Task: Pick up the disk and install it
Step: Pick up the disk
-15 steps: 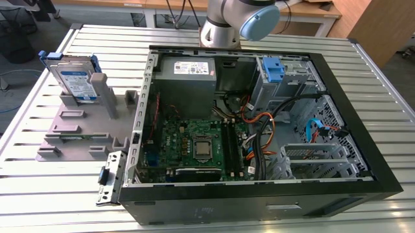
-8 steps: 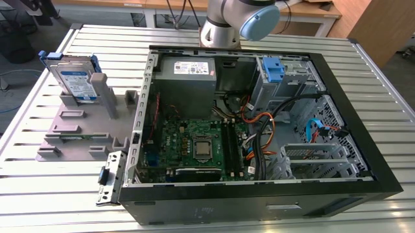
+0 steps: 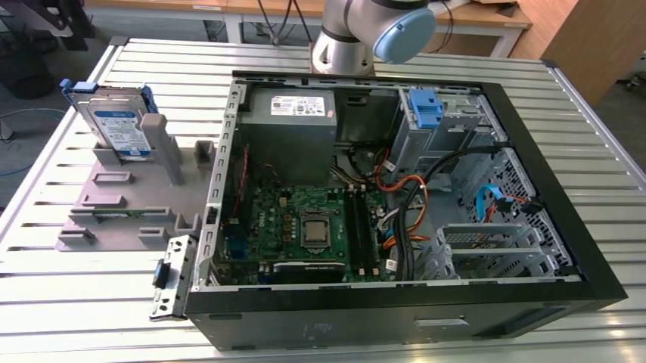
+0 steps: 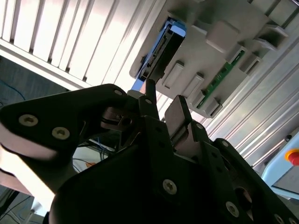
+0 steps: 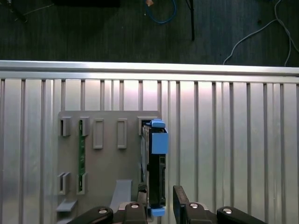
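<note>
The disk, a silver drive with a white-and-blue label in a blue caddy, stands upright on its edge in a grey holder on the slatted table, at the exterior view's left of the open computer case. In the first wrist view the disk is seen edge-on from well above, and my gripper is open, its two dark fingers lining up on either side of the disk's end. The second wrist view has the open gripper in front of the disk. Nothing is between the fingers.
The case holds a motherboard, a grey power supply, cables and a drive bay with a blue bracket. A green memory stick sits in the holder. The arm's base stands behind the case. The table edge lies beyond the holder.
</note>
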`<action>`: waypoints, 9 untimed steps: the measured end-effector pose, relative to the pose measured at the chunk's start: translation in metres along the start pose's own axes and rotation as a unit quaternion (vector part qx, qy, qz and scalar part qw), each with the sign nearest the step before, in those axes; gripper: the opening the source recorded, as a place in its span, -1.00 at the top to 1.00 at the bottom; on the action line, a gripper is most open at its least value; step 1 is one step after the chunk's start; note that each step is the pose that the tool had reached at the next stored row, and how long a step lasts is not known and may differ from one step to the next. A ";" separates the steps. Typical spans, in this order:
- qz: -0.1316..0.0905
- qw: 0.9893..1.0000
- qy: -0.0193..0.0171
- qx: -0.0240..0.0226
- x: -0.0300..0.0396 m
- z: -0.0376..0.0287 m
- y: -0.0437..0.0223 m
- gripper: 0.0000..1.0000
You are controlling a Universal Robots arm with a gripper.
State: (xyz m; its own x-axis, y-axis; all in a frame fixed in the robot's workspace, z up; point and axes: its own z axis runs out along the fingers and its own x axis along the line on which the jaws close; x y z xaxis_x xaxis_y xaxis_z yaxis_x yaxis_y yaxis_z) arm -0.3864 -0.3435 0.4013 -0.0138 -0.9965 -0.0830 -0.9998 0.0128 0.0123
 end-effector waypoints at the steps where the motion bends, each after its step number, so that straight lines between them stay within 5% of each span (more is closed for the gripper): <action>1: 0.000 1.000 0.000 0.000 0.0002 0.0020 0.0000 0.29; 9: 0.000 1.000 0.000 0.000 0.0010 0.0120 -0.0002 0.29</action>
State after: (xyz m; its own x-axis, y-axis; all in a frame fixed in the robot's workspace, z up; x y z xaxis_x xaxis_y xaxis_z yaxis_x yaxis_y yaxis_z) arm -0.3864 -0.3434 0.3893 -0.0138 -0.9965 -0.0821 -0.9998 0.0129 0.0125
